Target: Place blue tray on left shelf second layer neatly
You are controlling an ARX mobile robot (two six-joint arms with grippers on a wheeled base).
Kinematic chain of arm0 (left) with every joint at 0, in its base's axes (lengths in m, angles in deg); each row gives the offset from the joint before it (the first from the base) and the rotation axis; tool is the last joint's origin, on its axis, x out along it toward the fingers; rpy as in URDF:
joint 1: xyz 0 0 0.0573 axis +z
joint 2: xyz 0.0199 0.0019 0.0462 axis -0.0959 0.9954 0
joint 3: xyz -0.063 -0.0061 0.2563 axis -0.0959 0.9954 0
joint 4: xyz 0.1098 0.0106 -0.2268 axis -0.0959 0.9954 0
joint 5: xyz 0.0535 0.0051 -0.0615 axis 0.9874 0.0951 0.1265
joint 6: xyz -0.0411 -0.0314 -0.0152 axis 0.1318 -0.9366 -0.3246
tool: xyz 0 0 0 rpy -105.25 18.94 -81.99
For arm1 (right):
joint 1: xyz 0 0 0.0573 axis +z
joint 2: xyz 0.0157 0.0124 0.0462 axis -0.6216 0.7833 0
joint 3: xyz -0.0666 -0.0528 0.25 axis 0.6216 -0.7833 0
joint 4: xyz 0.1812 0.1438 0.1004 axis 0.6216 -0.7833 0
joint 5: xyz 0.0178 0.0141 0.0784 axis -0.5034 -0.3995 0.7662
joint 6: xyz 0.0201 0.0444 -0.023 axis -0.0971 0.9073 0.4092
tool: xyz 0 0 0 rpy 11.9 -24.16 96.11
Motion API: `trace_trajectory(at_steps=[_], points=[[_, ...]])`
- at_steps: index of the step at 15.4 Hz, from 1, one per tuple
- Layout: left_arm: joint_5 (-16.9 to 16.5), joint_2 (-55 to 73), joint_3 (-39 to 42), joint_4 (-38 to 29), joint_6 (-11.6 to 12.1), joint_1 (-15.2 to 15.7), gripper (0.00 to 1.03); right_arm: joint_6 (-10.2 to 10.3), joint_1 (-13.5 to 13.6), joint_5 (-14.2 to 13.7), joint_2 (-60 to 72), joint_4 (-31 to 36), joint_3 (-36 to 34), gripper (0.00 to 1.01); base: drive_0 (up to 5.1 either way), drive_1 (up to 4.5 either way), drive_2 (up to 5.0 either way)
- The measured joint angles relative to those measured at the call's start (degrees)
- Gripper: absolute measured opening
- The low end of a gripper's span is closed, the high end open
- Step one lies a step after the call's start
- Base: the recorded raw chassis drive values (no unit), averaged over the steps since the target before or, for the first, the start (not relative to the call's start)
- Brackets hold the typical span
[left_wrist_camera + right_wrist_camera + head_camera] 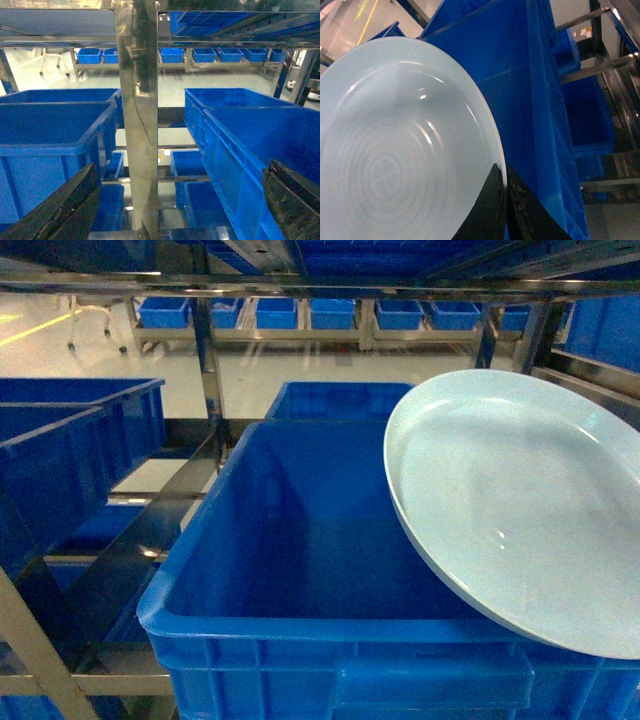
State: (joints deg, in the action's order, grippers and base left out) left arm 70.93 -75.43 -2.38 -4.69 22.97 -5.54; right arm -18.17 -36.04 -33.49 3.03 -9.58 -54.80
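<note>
Pinched at its rim by the right tool (504, 200), the blue tray (520, 510) hangs tilted above a deep blue crate (300, 570) on the shelf (300, 284), probably angled to clear the rails. Left tool (177, 200) gapes wide, holding nothing.

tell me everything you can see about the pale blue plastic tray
The pale light-blue smooth plastic tray is a shallow round dish with a low raised rim and faint concentric rings on its glossy face. It is empty and held tilted over the right side of the deep bright-blue ribbed crate. The right gripper pinches its rim between black fingers. Whether it touches the crate is unclear.
</note>
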Motion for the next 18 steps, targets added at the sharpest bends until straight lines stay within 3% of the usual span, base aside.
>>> trace_trajectory(at_steps=[6,8,18], points=[[0.02,0.00,0.00,0.00,-0.02,0.00,0.98,0.61,5.92,-3.78,10.51,-1.66,12.37,0.02,0.0,0.00,0.0],[0.00,0.00,0.00,-0.02,0.00,-0.02,0.98,0.31,6.67,-4.17,13.90,-1.81,15.76,0.02,0.0,0.00,0.0],[0.00,0.00,0.00,0.00,0.00,-0.02,0.98,0.79,6.64,-4.83,17.31,5.11,8.48,0.02,0.0,0.00,0.0]])
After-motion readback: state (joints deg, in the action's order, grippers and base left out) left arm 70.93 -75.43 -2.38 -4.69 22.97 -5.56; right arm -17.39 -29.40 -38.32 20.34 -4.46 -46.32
